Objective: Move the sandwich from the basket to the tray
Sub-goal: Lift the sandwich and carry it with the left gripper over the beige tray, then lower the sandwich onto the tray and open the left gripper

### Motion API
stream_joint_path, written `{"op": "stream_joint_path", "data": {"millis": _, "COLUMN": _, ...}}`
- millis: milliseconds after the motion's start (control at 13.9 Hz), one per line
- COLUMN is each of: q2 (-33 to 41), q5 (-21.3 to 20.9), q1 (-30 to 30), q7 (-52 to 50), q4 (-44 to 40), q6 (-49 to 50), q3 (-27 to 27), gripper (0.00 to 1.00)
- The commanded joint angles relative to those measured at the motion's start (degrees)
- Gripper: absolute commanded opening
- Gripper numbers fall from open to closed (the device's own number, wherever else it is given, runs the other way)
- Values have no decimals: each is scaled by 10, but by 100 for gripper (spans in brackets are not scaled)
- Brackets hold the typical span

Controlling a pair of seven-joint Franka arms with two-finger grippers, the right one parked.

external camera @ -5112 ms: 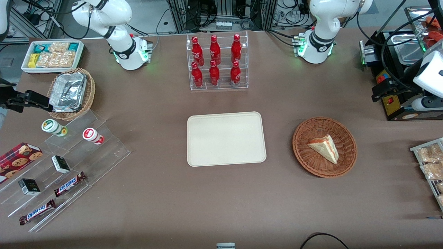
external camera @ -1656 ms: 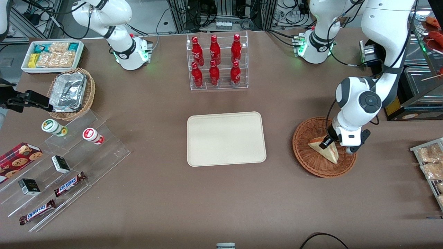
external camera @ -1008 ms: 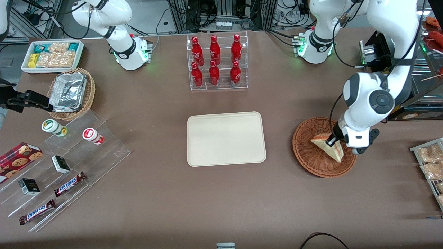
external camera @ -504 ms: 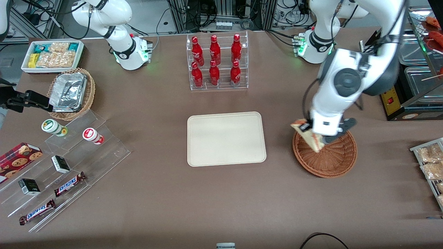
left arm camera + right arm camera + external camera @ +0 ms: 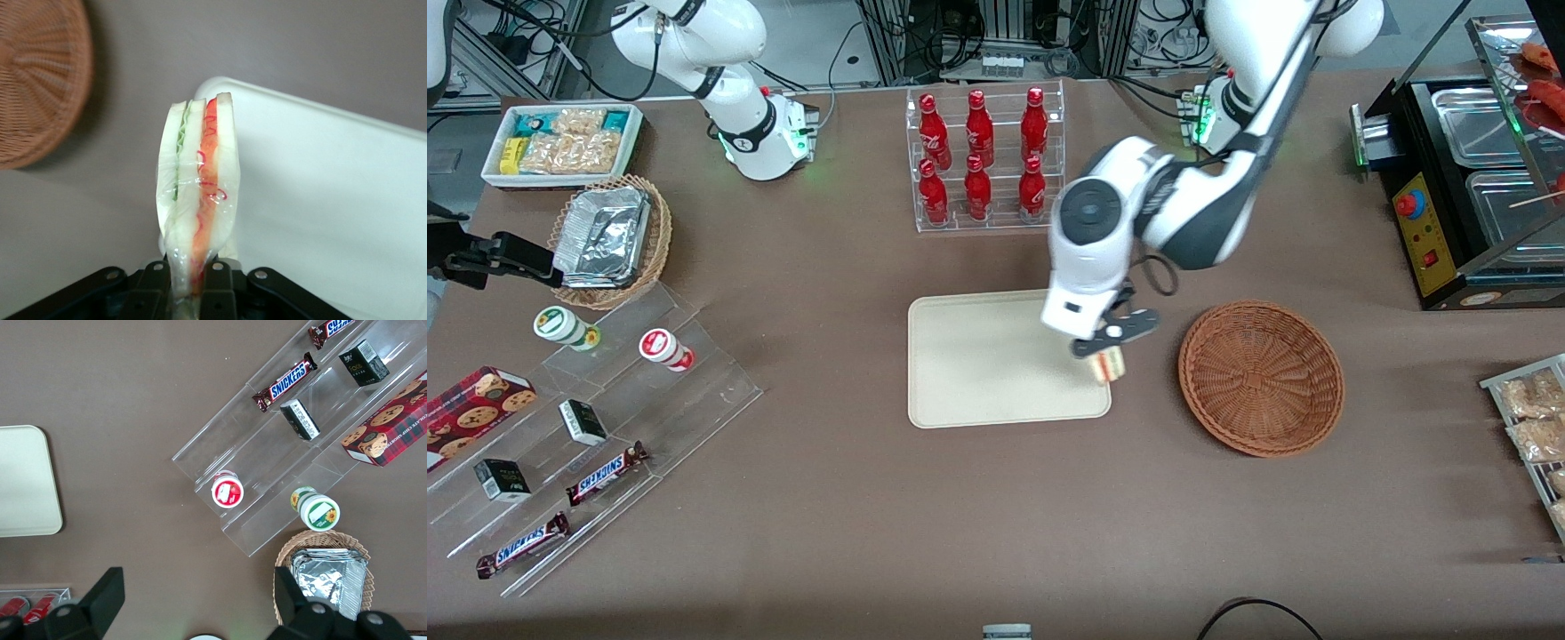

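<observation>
Sandwich (image 5: 197, 193) out of the basket (image 5: 1261, 378), held edge-on in the gripper (image 5: 1107, 348), fingers pinched narrow on its upper end. Wrapped in clear film; green and red filling lines show along the cut edge. It hangs above the tray (image 5: 978, 356), over the tray's edge nearest the basket, close to the corner nearer the front camera. Not yet set down, by the look of it.

Done: lift out and most of the carry. Left: shift further in over the tray, lower, release.

Containers:
- Basket: nothing in it, bare weave only, sits on the table just beside the tray toward the working arm's end.
- Tray: nothing lying on it.
- Tan wicker basket (image 5: 654, 258), toward the parked arm's end: foil containers (image 5: 602, 236) stacked inside.
- White bin (image 5: 633, 142) at the table corner there: snack packets.
- Clear rack (image 5: 989, 160): six red bottles.
</observation>
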State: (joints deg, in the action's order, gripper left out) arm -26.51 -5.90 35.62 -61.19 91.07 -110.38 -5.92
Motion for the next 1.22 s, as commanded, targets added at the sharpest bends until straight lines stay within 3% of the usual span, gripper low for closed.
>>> {"op": "stream_joint_path", "data": {"millis": 0, "q2": -66, "q5": -12, "q1": 37, "q7": -2, "q4": -78, "q6": 1, "q3": 7, "gripper": 0}}
{"op": "stream_joint_path", "data": {"millis": 792, "q2": -158, "q5": -29, "q1": 92, "q7": 74, "q4": -89, "q6": -130, "q3": 8, "gripper": 0}}
{"op": "stream_joint_path", "data": {"millis": 1152, "q2": -169, "q5": -31, "q1": 104, "q7": 75, "q4": -86, "q6": -130, "q3": 8, "gripper": 0}}
